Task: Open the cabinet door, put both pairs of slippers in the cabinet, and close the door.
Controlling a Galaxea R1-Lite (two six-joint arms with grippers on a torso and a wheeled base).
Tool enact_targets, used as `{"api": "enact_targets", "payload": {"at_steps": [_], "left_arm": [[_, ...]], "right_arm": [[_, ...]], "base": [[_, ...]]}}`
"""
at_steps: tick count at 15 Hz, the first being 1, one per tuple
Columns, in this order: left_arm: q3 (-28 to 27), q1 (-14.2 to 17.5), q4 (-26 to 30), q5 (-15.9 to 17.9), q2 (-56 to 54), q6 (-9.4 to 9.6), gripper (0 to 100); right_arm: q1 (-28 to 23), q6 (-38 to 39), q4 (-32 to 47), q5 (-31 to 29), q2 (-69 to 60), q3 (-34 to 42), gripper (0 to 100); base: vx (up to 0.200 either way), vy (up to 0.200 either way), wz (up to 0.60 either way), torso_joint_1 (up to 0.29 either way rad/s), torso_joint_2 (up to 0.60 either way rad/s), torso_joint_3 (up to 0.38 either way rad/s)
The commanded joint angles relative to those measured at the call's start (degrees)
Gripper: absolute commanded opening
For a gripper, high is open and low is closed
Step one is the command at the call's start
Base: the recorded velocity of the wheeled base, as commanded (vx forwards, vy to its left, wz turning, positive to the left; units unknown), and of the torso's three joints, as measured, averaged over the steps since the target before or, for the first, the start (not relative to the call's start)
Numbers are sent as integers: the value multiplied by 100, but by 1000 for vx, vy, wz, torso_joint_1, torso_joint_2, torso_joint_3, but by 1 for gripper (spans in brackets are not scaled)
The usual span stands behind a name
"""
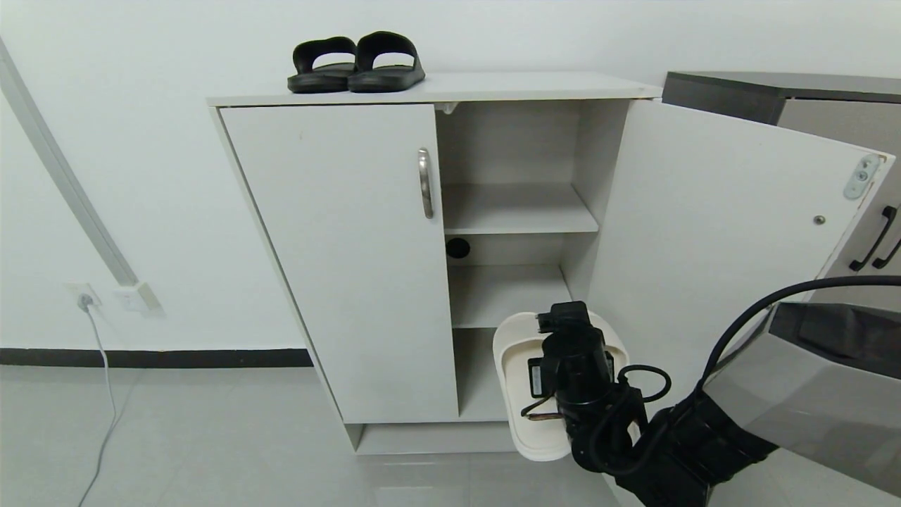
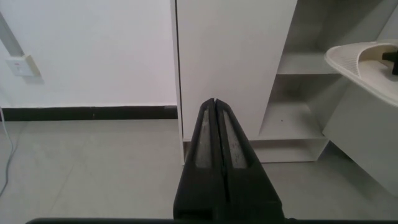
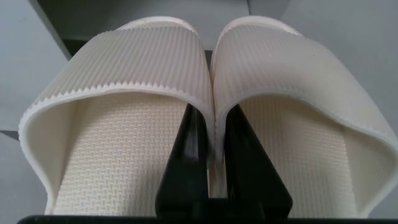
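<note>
The white slippers (image 1: 516, 394) hang as a pair off the floor (image 1: 211, 436), just in front of the lower part of the cabinet's open right half. They sit side by side with their inner edges touching. Their long axis runs from the robot toward the cabinet (image 1: 535, 86), and the toes point away from the wrist into the opening. In the right wrist view the ribbed straps of the white slippers (image 3: 124, 124) arch over textured footbeds. The right gripper (image 3: 213, 165) comes in from the heel side, one finger under each strap, and pinches the two inner strap walls together between them. A small label (image 1: 536, 377) on the right wrist housing is too small to read. The black slippers (image 1: 355, 67) rest on the left part of the cabinet top, side by side and touching, with their long axis running front to back and their toes toward the wall. The right door (image 1: 704, 232) stands swung wide open, showing bare shelves (image 1: 517, 208) inside. The left door (image 1: 338, 260) is shut, with a metal handle (image 1: 424, 183) upright at its inner edge. The left gripper (image 2: 214, 115) hangs low over the floor with its fingers pressed together on nothing, aimed at the base of the left door, and the white slippers (image 2: 367, 62) are well apart from it. A wall socket (image 1: 84, 299) with a cable sits low on the wall to the left.
</note>
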State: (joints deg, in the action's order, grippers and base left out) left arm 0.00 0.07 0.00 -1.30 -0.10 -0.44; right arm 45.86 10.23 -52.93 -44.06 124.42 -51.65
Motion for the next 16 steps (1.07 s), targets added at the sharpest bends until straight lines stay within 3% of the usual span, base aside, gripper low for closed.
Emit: {"api": "enact_targets", "payload": {"at_steps": [1,16], "left_arm": [[0,1,0,-1,10,0,0],[0,1,0,-1,10,-18,0]], "right_arm": [[-69,-30,2,2,-5,41,0],[-279,-100,-7,-6,39,103,0]], "base": [[0,0,0,0,0,0],[0,0,0,0,0,0]]}}
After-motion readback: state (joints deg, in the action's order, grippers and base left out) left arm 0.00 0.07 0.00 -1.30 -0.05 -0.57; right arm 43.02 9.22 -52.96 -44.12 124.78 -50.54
